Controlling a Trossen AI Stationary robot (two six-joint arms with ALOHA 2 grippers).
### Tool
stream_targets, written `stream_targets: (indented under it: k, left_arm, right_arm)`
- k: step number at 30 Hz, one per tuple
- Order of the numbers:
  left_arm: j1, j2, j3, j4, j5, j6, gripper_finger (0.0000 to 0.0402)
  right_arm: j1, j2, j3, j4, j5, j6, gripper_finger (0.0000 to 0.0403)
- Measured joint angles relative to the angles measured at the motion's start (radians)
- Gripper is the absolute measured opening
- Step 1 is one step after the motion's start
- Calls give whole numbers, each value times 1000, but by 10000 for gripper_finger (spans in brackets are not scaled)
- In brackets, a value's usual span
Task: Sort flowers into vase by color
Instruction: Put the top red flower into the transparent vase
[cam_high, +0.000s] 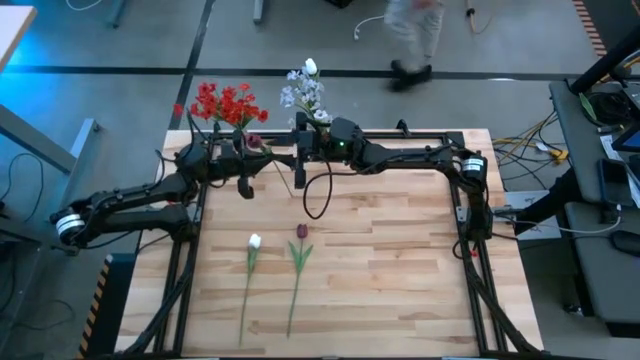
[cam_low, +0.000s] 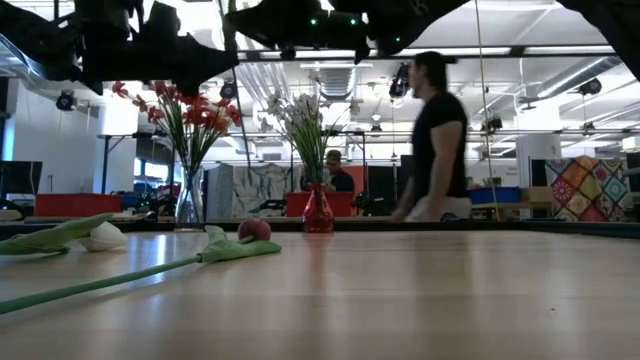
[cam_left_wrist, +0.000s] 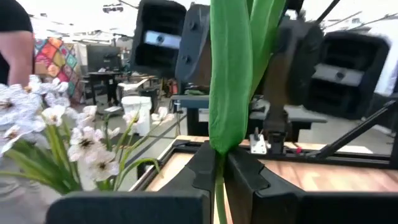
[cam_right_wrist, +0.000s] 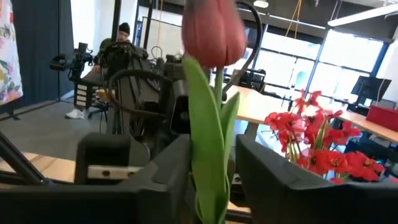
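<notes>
Left wrist view: left pincer (cam_left_wrist: 214, 171) grips tulip stem (cam_left_wrist: 231, 74).

An open-plan robotics lab — grey concrete floor (cam_high: 120, 60), exposed white ceiling ducts (cam_low: 270, 80), glass partition walls (cam_right_wrist: 292, 56), loose yellow cables (cam_high: 530, 135), and a person seated at equipment (cam_right_wrist: 115, 53) behind the pale butcher-block wooden surface (cam_high: 390, 260).

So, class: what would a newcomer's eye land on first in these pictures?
The pink-red tulip raised at the far edge of the table, its stem clamped in the left gripper, with the right gripper facing it up close. Just behind stand bunched red flowers and a white spray. A white bud and a dark red tulip lie flat mid-table.
</notes>
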Motion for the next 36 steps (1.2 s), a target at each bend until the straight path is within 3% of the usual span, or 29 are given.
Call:
stream_targets:
  k: [5,8,11,16,18,26,36]
  left_arm:
    - [0,-9,0,-51,-86,37,1]
    - [0,-47,0,-86,-208,81,1]
    - [0,-104,0,-134,-375,136,1]
    - [-17,-201,-34,-87,-624,273,0]
    - [-22,-230,-40,-82,-685,324,0]
    - [-24,-268,-40,-77,-836,502,0]
    - [-26,-280,-28,-74,-888,650,0]
  right_arm:
    - [0,-45,0,-109,18,-38,184]
    - [0,-100,0,-222,103,-89,187]
    - [4,-147,-11,-283,184,-144,152]
    - [4,-202,-90,-283,185,-173,38]
    - [5,-220,-129,-247,185,-184,19]
    - [4,-238,-218,-139,189,-178,9]
    - [4,-242,-219,-131,189,-189,9]
